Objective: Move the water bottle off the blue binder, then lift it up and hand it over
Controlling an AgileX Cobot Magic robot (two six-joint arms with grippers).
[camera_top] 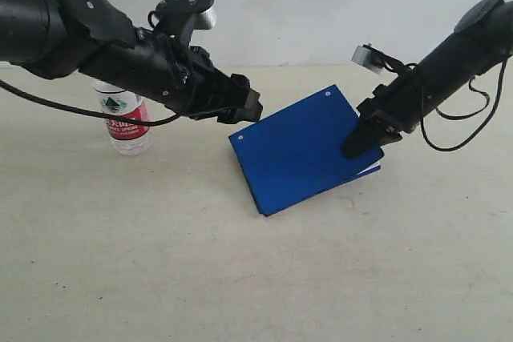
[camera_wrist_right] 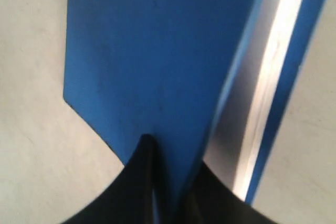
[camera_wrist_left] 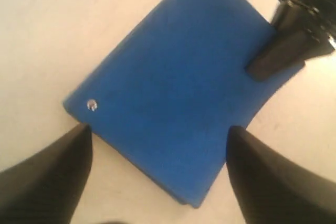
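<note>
Water bottle (camera_top: 127, 124) stands upright; right end effector (camera_top: 353, 148) pinches blue binder (camera_top: 298, 152).

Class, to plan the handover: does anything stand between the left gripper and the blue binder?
Nothing visible does. The open left gripper hangs just beside the riveted corner of the blue binder. The right gripper pinches the opposite edge, and the water bottle stands well clear of that path.
</note>
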